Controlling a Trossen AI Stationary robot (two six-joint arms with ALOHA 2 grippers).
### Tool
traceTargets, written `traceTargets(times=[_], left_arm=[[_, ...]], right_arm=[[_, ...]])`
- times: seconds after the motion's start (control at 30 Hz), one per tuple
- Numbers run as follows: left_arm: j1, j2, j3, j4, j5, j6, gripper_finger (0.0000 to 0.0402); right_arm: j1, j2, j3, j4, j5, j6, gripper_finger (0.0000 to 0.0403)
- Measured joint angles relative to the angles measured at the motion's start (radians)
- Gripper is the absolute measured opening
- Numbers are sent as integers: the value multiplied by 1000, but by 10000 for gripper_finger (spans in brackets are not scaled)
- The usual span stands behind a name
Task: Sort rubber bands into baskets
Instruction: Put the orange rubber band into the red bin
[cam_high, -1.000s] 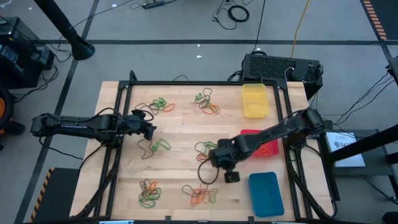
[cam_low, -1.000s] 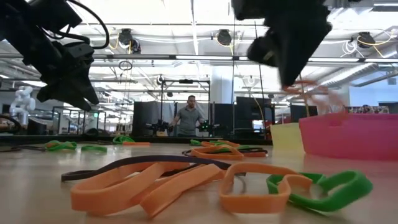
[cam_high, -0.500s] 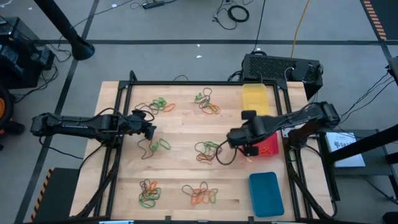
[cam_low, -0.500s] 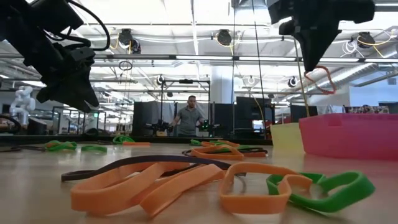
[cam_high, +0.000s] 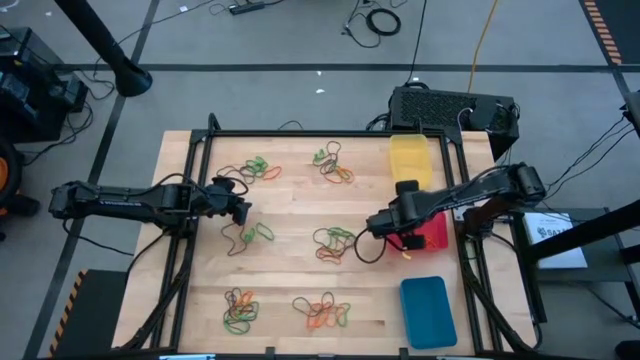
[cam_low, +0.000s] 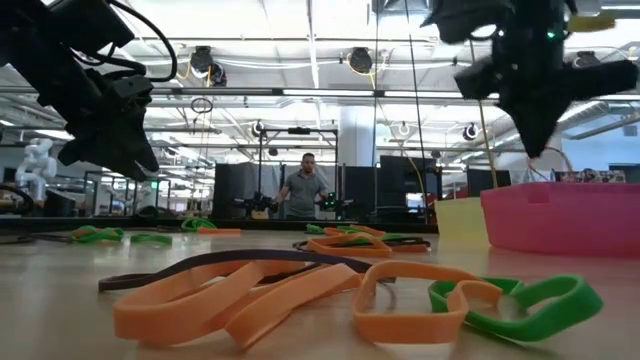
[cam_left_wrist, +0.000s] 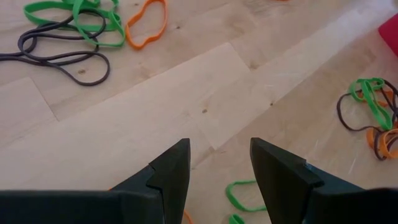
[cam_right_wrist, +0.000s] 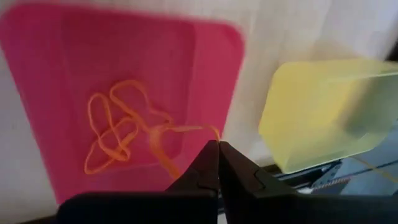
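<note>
Light wood plank surface (cam_high: 300, 210) with a black metal frame along its edges, on a grey floor with cables; the low view shows a big lit hall behind, a person (cam_low: 303, 190) standing far back. Rubber bands (cam_high: 333, 243) are thin floppy loops in orange, green and dark brown, lying in loose clumps: two near the far edge, one at centre, one toward the left edge, two along the near edge. Baskets are shallow smooth plastic trays with rounded corners down the right edge: yellow basket (cam_high: 410, 162) at the far right corner, red basket (cam_high: 434, 232) mid-edge, blue basket (cam_high: 428, 312) at the near right corner. Black box (cam_high: 452, 108) sits beyond the far edge behind the yellow one. Right end effector (cam_right_wrist: 217, 163) hangs over the red basket, fingers pressed together pinching an orange band (cam_right_wrist: 158, 135) that trails down toward the orange loops in that basket; the arm covers part of the basket from above. Left end effector (cam_left_wrist: 219, 167) waits above bare wood near the left edge, fingers spread, holding nothing, bands near but apart.
</note>
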Motion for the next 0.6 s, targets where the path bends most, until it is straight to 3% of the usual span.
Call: traceTargets(times=[0.13,0.6], left_arm=[[0,0,0,0,4,-1,175],[0,0,0,0,1,-1,175]], right_arm=[[0,0,-21,20,-82,-4,4],[2,0,52,-32,-82,-32,75]])
